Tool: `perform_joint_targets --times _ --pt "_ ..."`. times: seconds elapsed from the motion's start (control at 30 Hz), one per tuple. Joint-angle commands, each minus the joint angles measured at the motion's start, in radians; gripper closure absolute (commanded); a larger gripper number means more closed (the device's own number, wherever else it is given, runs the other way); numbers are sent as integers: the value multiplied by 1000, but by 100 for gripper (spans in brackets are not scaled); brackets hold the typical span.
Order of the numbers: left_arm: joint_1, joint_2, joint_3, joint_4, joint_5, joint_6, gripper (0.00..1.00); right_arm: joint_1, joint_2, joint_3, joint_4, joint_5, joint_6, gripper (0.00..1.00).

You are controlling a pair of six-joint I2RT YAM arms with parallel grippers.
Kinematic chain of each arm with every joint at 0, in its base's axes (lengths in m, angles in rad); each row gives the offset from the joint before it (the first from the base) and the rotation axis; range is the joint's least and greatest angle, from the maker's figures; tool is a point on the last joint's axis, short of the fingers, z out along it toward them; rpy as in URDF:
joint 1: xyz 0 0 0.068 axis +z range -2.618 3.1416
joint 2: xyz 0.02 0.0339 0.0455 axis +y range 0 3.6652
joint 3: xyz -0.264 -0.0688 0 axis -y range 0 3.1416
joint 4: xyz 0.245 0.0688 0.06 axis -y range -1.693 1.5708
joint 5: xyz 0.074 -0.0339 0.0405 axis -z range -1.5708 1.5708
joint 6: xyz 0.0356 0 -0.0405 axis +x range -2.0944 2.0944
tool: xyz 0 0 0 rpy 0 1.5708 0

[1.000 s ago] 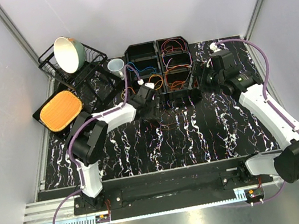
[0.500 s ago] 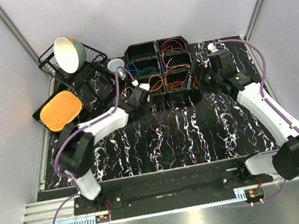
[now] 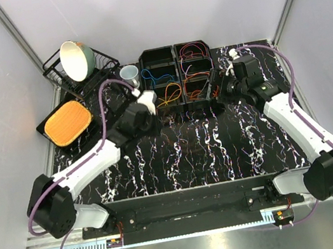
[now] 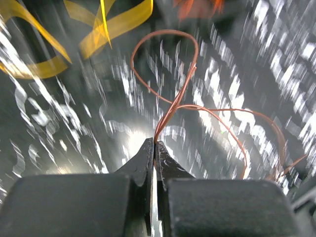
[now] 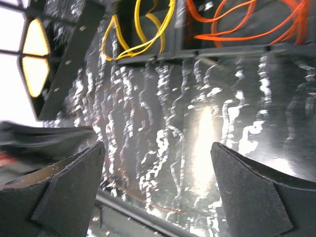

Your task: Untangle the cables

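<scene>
White-veined black table; yellow cable, orange cables, blue cable; thin wire seemingly copper-orange.

Overhead; both wrists close above table

My left pincer hangs over the table just before the bins, a loose cable nipped in its tips and trailing toward them. My right pincer stands just right of the bins. More cables lie in their compartments, the cup sits just left of them, and further left the rack carries the bowl.
</scene>
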Motion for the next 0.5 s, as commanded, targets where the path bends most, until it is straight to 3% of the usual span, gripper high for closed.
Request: perform_joint_targets --times 0.0,0.37,0.47 --pt "-3 -9 -111 121 110 -52 100 4 -3 -72 107 -222 63 7" --pt "-2 -46 -108 197 240 -9 100 4 51 -199 302 -539 166 10" --pt "-2 -26 -67 170 346 31 100 4 59 -186 324 -586 144 11"
